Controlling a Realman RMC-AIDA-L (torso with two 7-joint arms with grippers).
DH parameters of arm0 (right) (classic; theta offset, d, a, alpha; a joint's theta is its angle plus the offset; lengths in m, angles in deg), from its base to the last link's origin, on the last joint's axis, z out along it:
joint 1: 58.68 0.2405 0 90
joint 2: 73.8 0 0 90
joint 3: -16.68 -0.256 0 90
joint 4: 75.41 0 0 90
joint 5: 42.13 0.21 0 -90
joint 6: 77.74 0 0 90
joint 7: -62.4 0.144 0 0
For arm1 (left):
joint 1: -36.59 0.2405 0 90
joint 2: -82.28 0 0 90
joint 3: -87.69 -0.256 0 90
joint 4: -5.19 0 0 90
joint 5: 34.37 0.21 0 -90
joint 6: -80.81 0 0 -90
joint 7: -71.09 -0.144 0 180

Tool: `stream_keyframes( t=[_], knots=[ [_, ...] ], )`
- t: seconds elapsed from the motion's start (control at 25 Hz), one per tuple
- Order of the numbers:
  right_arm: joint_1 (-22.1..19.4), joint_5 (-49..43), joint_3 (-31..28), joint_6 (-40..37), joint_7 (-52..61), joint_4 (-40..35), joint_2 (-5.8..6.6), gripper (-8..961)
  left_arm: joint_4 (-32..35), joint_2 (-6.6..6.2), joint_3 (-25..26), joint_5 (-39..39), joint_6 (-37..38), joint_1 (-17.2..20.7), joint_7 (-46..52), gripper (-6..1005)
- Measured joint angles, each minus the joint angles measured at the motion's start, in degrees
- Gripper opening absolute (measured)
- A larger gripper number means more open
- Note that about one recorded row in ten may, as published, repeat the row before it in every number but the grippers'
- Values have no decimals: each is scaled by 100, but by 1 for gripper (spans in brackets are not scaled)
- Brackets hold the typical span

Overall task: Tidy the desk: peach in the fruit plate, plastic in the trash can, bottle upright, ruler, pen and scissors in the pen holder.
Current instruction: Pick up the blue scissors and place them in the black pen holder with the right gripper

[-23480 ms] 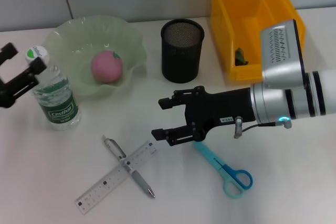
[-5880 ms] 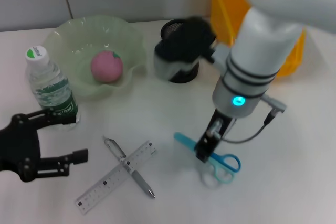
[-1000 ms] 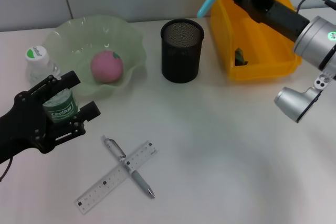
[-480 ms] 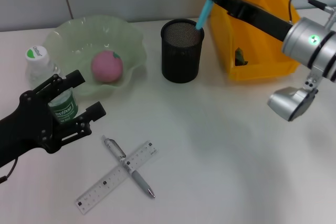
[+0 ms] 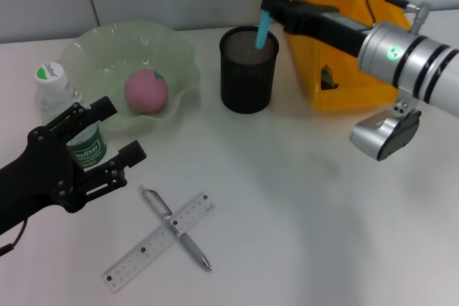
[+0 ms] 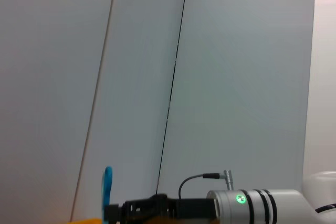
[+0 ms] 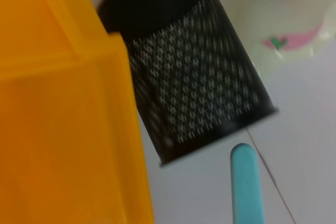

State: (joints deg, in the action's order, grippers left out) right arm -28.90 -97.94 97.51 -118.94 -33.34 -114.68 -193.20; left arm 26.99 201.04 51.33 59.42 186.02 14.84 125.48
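My right gripper [image 5: 272, 6] is shut on the blue scissors [image 5: 263, 26], holding them almost upright with the blade tip at the mouth of the black mesh pen holder [image 5: 248, 77]. The blade tip [image 7: 244, 179] also shows beside the pen holder [image 7: 194, 82] in the right wrist view. My left gripper [image 5: 120, 128] stands open just in front of the upright bottle [image 5: 56, 84]. The peach [image 5: 145, 91] lies in the green fruit plate [image 5: 93, 41]. The pen [image 5: 176, 228] lies crossed over the ruler [image 5: 147, 247] near the front. A scrap of green plastic [image 5: 328, 77] lies in the yellow trash can [image 5: 344, 26].
The yellow trash can stands close to the right of the pen holder, under my right arm. The fruit plate stands to the left of the pen holder. In the left wrist view only the wall, my right arm [image 6: 252, 205] and the scissors [image 6: 107, 182] show.
My right gripper has picked the scissors up from the table, carried them to above the pen holder and turned them upright. The left gripper has moved across and a little up.
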Motion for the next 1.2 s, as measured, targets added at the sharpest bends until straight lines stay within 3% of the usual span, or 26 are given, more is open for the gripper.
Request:
stream_keyframes(
  t=[0.32,0.76,1.2],
  knots=[
    [169,-80,415,537,-8,15,-7,224,-23,-2,19,-3,74,45,-138,860],
    [305,-39,545,1060,15,38,-40,225,-91,-12,24,-2,150,94,-318,860],
    [292,36,715,1170,49,7,-53,225,-91,-16,3,-54,249,156,-569,860]
  ],
)
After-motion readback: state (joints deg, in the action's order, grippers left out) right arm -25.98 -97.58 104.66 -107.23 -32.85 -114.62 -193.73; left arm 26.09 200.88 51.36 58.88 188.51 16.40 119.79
